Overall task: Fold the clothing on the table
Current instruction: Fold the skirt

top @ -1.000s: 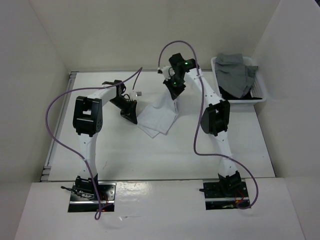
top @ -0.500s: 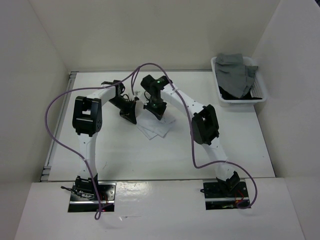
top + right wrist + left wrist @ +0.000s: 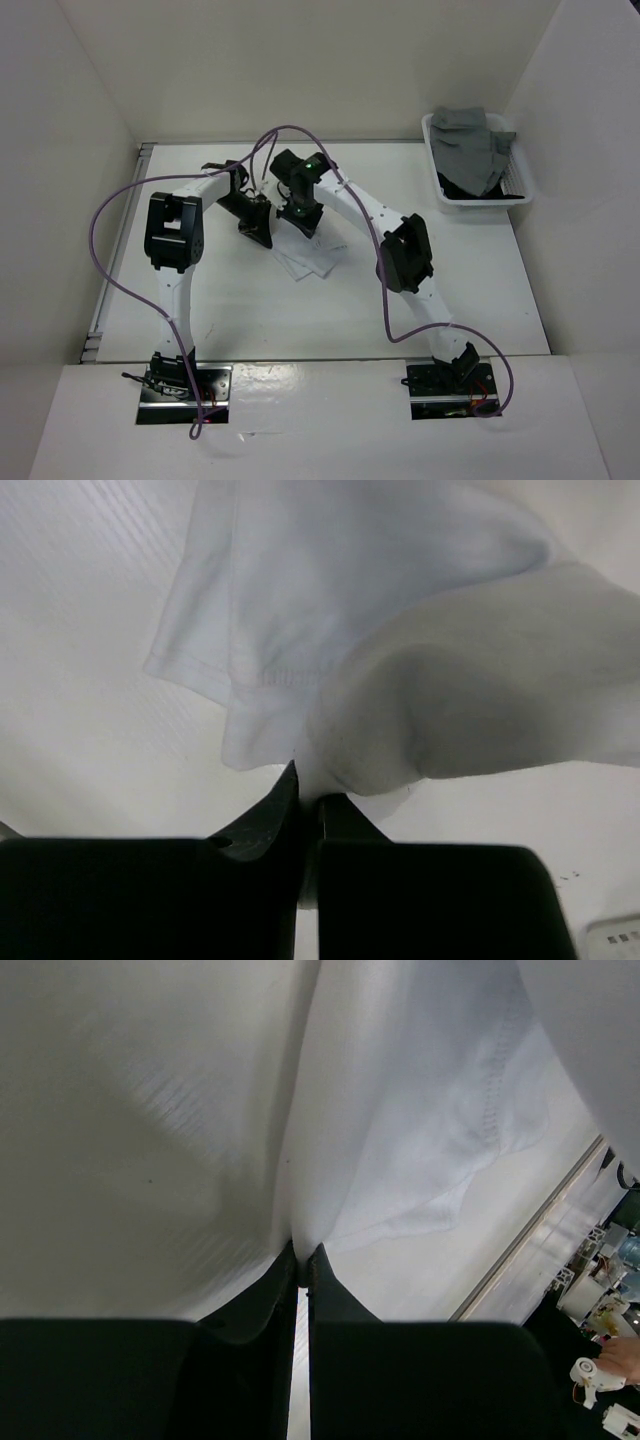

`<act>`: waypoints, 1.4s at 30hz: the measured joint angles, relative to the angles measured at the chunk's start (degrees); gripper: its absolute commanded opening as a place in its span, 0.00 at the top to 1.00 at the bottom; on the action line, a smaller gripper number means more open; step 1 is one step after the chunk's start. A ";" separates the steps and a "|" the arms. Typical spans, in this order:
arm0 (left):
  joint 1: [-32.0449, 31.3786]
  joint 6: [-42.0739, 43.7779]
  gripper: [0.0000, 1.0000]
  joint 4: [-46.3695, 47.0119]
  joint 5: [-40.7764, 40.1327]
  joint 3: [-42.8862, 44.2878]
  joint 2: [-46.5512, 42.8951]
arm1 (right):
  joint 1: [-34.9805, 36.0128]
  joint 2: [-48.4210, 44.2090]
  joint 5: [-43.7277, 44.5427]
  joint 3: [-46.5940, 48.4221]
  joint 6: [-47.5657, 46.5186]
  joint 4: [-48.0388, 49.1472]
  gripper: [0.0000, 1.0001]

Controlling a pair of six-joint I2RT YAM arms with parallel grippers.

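Clothing [image 3: 312,258] edges clamped by left gripper [image 3: 302,1256], right gripper [image 3: 306,785] (wide table [image 3: 250,312] around).

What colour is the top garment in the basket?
Top garment is plain grey, over a black garment in the white basket. Best view: top external.

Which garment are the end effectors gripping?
The white clothing mid-table, pinched by the left end effector and right end effector; the grey garment and black garment lie in the basket.

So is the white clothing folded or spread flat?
Partly folded: the clothing lies in overlapping layers, left gripper and right gripper each pinching an edge.
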 measured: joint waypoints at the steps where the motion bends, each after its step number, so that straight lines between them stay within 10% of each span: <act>1: 0.00 0.00 0.92 -0.04 0.00 0.00 0.00 | 0.07 0.15 -0.02 1.27 0.02 0.00 0.93; 17: 0.00 0.02 0.90 -0.11 0.02 -0.13 0.00 | 7.41 0.68 -1.70 -4.55 -0.79 0.20 0.45; 23: 0.00 0.04 0.85 -0.09 0.00 -0.13 0.00 | 6.54 0.52 -1.07 -6.60 -1.42 0.11 0.44; 34: 5.62 -0.31 0.40 -0.61 0.59 -1.79 -1.90 | -6.36 -9.44 -0.68 -8.98 -1.70 1.03 0.44; 42: 10.36 -1.16 0.26 0.15 -0.15 -0.63 -8.02 | -17.29 -17.51 0.28 -17.73 -1.44 4.31 0.44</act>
